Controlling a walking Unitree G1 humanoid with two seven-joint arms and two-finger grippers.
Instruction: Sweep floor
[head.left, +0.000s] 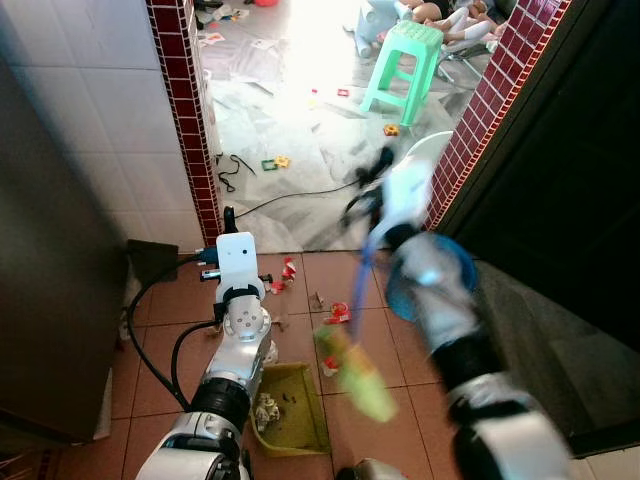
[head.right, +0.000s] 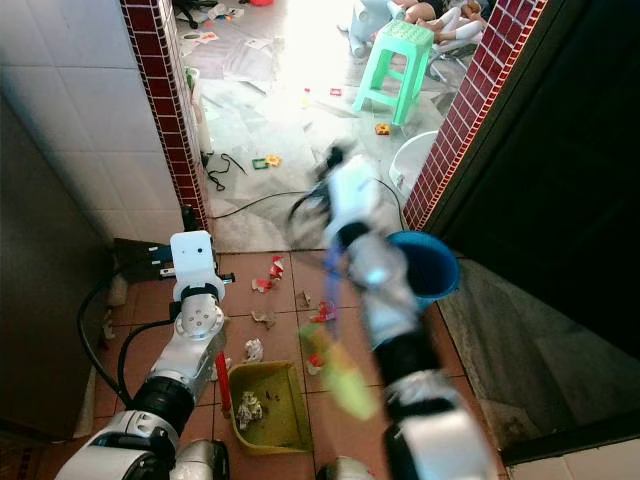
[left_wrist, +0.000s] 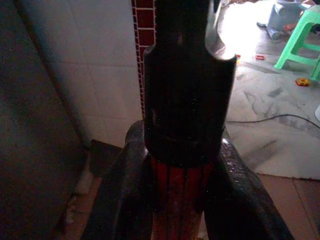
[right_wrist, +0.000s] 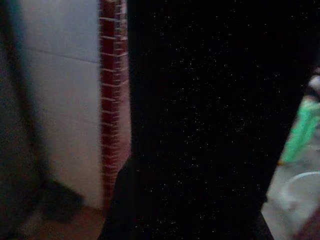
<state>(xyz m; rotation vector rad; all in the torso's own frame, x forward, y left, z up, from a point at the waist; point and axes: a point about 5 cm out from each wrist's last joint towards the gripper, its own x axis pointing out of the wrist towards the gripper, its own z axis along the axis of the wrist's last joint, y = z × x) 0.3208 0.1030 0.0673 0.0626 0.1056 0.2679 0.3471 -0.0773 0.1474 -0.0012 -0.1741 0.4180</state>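
Two arms work near the dustpan (head.left: 288, 410) on the tiled floor: left gripper (left_wrist: 181, 200) is clenched on its red handle (left_wrist: 177, 197), pan holding scraps. Right of it, paper bits (head.left: 337, 314) lie w/ the blurred broom (head.left: 358, 372), head just beside the pan. Right gripper (head.left: 372, 190) is blurred above; can't tell its jaws.
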